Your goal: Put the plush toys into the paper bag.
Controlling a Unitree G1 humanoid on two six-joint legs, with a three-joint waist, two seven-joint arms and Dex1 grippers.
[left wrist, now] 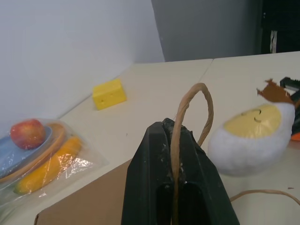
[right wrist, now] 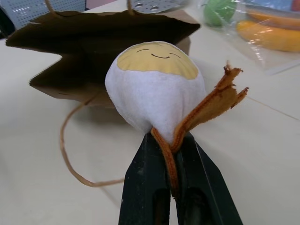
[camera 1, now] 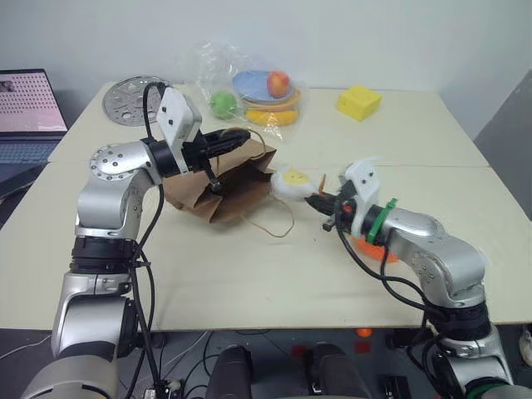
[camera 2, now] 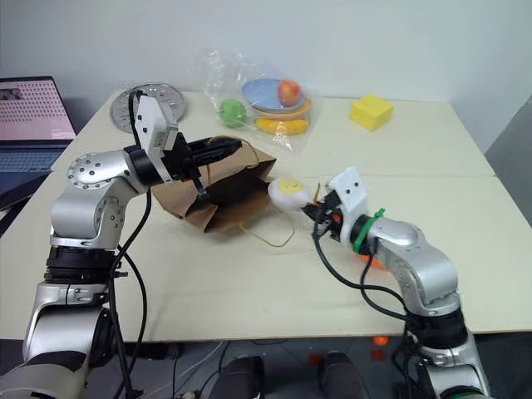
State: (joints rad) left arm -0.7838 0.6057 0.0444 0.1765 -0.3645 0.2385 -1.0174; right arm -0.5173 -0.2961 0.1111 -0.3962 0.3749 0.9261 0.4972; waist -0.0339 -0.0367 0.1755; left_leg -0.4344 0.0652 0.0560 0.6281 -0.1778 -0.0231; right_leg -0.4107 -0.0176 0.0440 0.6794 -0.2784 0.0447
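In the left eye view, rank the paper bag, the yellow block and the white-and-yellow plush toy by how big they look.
1. paper bag, clearly largest.
2. yellow block and white-and-yellow plush toy: they look alike, and the block sits farther away, so I won't rank them.

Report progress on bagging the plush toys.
Done: nothing shows inside the paper bag yet. In hand: left gripper holds a bag handle; right gripper grips the white-and-yellow plush before the bag's mouth. Left: that drop, then the orange carrot plush.
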